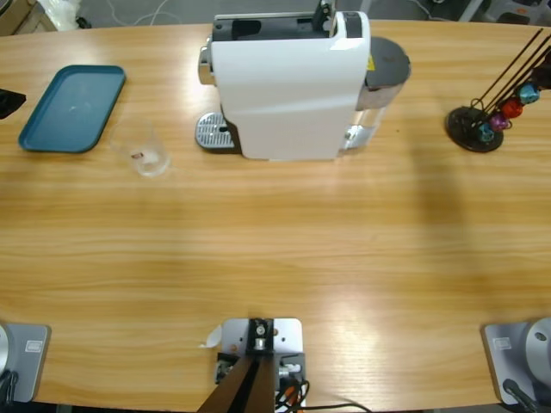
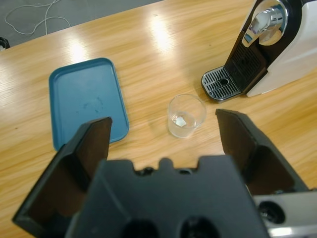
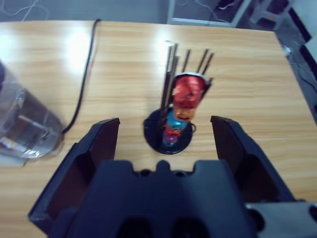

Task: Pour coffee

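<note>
A small clear glass tumbler (image 1: 148, 153) stands upright on the wooden table between the teal tray (image 1: 73, 107) and the white coffee machine (image 1: 288, 86). No coffee shows in it or anywhere else. In the left wrist view the tumbler (image 2: 185, 116) lies ahead of my left gripper (image 2: 162, 120), which is open, well short of the glass and holding nothing. The machine's spout (image 2: 265, 22) and its metal drip grate (image 2: 220, 83) are to the tumbler's upper right. My right gripper (image 3: 164, 123) is open and empty, facing the capsule stand (image 3: 171, 134). Only the tip of my left gripper shows in the high view.
The capsule stand (image 1: 478, 125), with black rods and coloured capsules, is at the table's far right. In the right wrist view, the machine's clear water tank (image 3: 22, 124) is at the left and a black cable (image 3: 84, 79) runs across the table.
</note>
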### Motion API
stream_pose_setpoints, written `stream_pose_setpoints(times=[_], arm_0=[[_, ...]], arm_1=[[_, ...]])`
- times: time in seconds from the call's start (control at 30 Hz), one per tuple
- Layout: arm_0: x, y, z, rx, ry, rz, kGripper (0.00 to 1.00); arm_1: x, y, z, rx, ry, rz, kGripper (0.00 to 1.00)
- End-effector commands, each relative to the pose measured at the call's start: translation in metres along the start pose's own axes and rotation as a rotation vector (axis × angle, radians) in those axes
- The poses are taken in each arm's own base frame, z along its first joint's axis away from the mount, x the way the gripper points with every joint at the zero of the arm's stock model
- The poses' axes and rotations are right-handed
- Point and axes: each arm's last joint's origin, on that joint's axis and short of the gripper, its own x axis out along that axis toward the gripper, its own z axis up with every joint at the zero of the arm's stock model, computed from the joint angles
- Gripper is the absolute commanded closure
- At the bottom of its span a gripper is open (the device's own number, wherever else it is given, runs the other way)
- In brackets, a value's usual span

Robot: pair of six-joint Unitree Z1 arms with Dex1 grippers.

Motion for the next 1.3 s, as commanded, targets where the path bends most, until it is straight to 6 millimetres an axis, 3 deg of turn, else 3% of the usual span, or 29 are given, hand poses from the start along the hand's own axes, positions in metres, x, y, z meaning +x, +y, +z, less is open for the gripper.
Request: stream_pose_setpoints(times=[0.03,0.27,0.5,1.3], arm_0=[[0.013,-0.002,-0.01,0.018,0.057,-0.008,0.092],[0.013,-0.002,-0.009,0.021,0.057,-0.008,0.092],[0.014,-0.002,-0.009,0.022,0.058,-0.008,0.092],[0.017,-0.004,-0.009,0.033,0.06,-0.022,0.092]], arm_1=[[0.009,-0.009,-0.008,0.021,0.022,-0.076,0.243],[0.018,-0.007,-0.009,0.026,0.035,-0.069,0.358],[0.029,-0.003,-0.008,0.025,0.049,-0.065,0.358],[0.038,-0.003,-0.004,0.03,0.049,-0.074,0.365]])
